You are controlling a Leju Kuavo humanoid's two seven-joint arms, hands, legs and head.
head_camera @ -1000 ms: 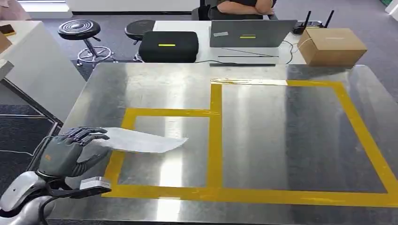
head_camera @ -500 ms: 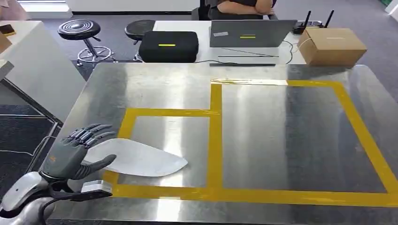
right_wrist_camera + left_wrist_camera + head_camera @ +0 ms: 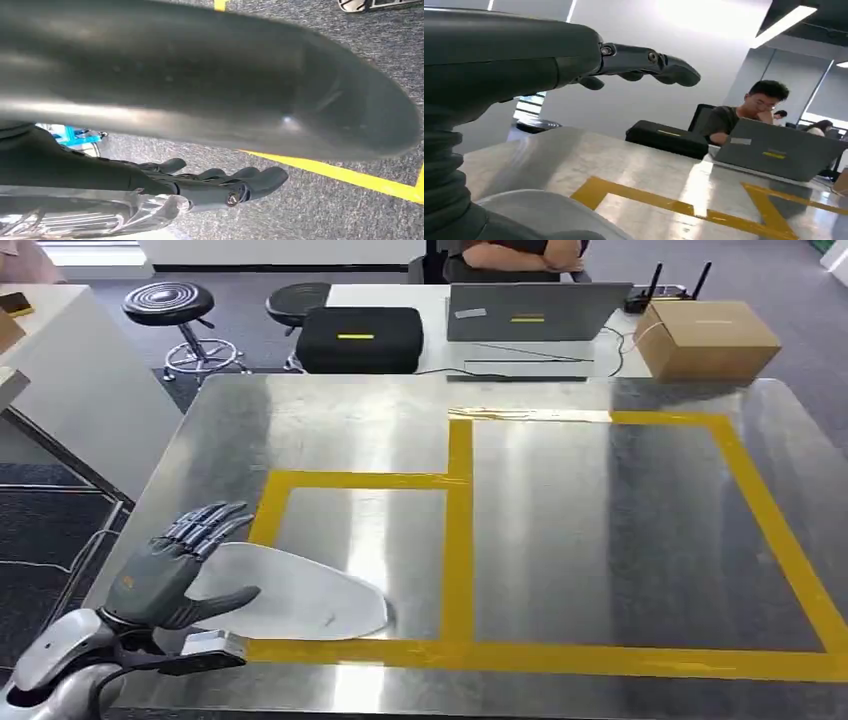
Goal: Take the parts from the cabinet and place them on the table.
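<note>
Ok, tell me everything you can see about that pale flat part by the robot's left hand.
The part is a thin, flat, pale grey-white sheet, apparently metal or plastic, with a rounded, leaf-like outline tapering toward the table's middle. It is tilted over the steel table, inside the smaller yellow-taped rectangle, overlapping its near-left corner. The left hand sits at its left end, fingers spread above it and thumb across its edge; whether it grips the sheet is unclear.

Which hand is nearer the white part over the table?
Left. The left hand is at the white part over the steel table, fingers spread above its near end. The right hand hangs over carpet floor, away from it.
</note>
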